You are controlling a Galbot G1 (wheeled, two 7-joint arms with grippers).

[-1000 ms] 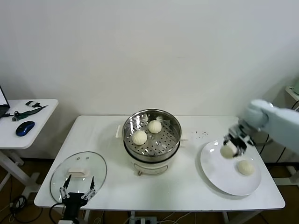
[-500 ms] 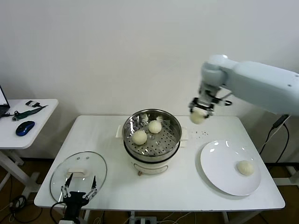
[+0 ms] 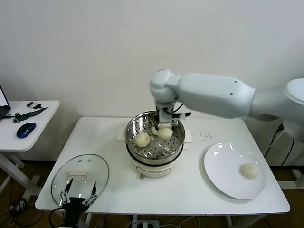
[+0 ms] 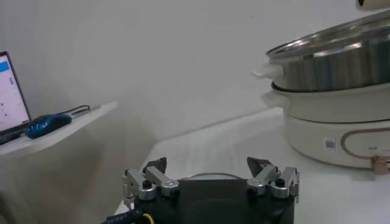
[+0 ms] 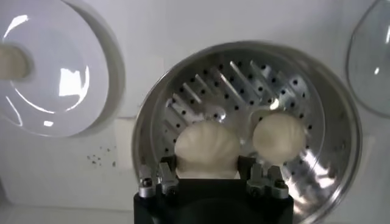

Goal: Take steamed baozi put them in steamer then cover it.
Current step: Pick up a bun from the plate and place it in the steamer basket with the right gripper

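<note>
Steel steamer [image 3: 154, 137] sits mid-table with the right gripper [image 3: 164, 127] above it, clamped on a baozi [image 5: 207, 149]; best lowered onto bare perforated floor, clear of its neighbour [image 5: 279, 137], before letting go; left gripper [image 4: 210, 181] waits spread wide by the cover [image 3: 79, 176].

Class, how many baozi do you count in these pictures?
4 baozi: one lies in the steamer, another there partly hidden; the right end effector holds a third above it; one on the plate.
</note>
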